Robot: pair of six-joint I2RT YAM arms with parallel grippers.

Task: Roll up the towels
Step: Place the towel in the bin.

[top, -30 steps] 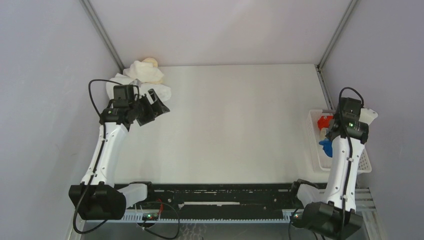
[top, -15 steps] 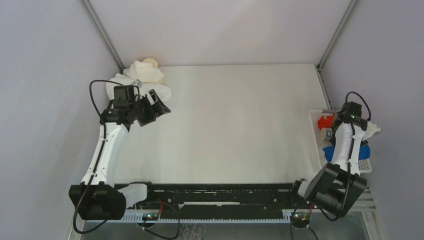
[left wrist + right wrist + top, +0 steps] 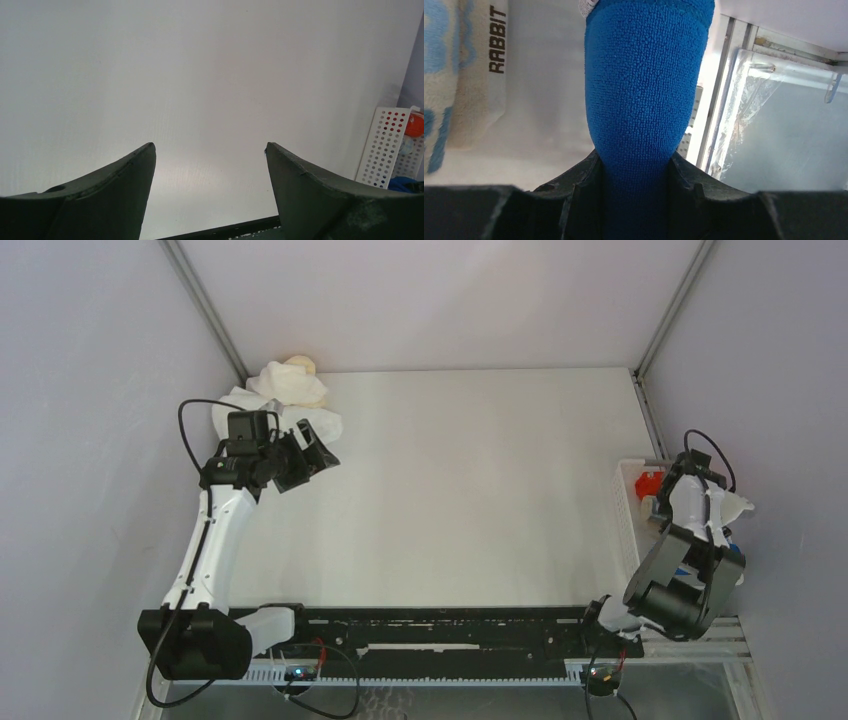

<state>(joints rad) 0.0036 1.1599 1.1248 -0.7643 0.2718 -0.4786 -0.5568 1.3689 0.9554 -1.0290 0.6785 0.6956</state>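
In the right wrist view my right gripper is shut on a rolled royal blue towel, which stands up between its jaws inside the white basket. A cream and light-blue patterned towel with a "RABBIT" label lies at its left. From above, my right arm is folded over the basket and hides the gripper. A red towel shows at the basket's far end. White and cream towels are heaped at the far left corner. My left gripper hangs open and empty beside them.
The perforated basket stands at the table's right edge, against the right wall. A black rail runs along the near edge between the arm bases. Metal frame posts rise at both far corners.
The right arm has folded back, its elbow rising while the wrist comes down over the basket with the blue towel. The left arm has not moved.
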